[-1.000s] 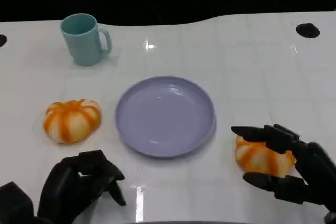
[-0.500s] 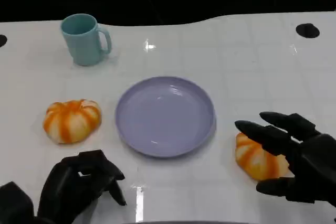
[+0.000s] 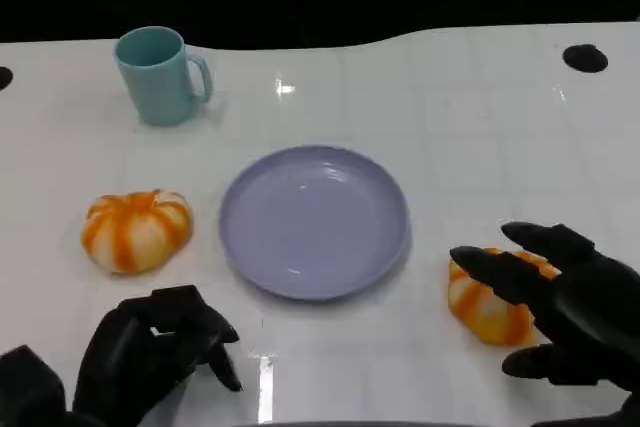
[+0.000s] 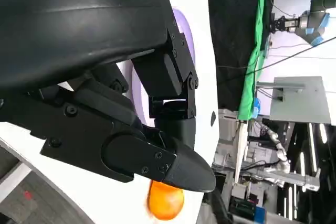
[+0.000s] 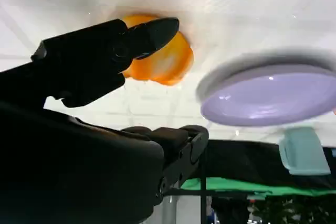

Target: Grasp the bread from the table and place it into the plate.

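Two orange-and-white striped breads lie on the white table, one left of the plate [image 3: 137,229] and one to its right [image 3: 490,305]. The lilac plate [image 3: 315,222] sits between them with nothing on it. My right hand [image 3: 572,312] hovers over the right bread with fingers spread and the thumb apart below; the bread stays on the table. In the right wrist view a fingertip [image 5: 155,29] lies across that bread [image 5: 165,64], beside the plate [image 5: 268,95]. My left hand [image 3: 150,355] rests near the front left with fingers curled in on nothing.
A teal mug [image 3: 160,74] stands at the back left, also seen in the right wrist view [image 5: 302,150]. A round black hole [image 3: 585,58] marks the table's back right. The table's far edge runs along the dark background.
My right hand's fingers opened wider over the right bread and the hand came down lower toward it. The bread, plate and left hand stayed put.
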You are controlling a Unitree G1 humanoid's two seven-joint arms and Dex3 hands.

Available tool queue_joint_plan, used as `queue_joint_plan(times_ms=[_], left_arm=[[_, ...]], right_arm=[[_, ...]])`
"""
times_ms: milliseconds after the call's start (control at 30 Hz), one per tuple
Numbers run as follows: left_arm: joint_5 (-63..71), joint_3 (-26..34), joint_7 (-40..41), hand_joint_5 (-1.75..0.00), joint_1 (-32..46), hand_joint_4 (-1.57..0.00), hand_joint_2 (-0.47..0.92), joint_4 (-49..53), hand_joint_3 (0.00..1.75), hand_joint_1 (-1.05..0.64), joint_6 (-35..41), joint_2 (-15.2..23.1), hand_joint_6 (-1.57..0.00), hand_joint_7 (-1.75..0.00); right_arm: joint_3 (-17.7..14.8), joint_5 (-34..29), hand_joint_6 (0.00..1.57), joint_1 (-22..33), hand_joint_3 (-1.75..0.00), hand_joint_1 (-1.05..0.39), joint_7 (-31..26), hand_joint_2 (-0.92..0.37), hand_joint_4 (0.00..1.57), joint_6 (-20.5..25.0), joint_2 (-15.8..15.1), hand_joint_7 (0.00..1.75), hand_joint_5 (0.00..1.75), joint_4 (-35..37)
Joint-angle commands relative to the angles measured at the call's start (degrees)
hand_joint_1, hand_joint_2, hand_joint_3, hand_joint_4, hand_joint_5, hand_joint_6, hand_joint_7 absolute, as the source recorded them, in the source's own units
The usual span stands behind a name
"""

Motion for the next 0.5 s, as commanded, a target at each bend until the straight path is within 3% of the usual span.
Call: queue_joint_plan(times_ms=[33,500], left_arm=[[0.0,0.3,0.2,-1.20,0.1,-1.17,0.92,-0.7,0.04,-0.94,-0.2,0.6,-1.21,-0.78],[0.0,0.1,0.3,-1.22,0.6,-1.16,0.92,-1.6,0.04,-0.93,0.2,0.4,-1.21,-0.78]], right_arm=[[2.1,-1.8,0.26,-3.0,0.00,-0.50,-2.4,-0.80,0.04,1.5,-1.5,0.01,0.31,4.2],[9.6,-4.4,0.26,-11.2,-0.01,-0.49,-3.9,-0.83,0.08,7.0,-1.1,0.00,0.26,15.7]])
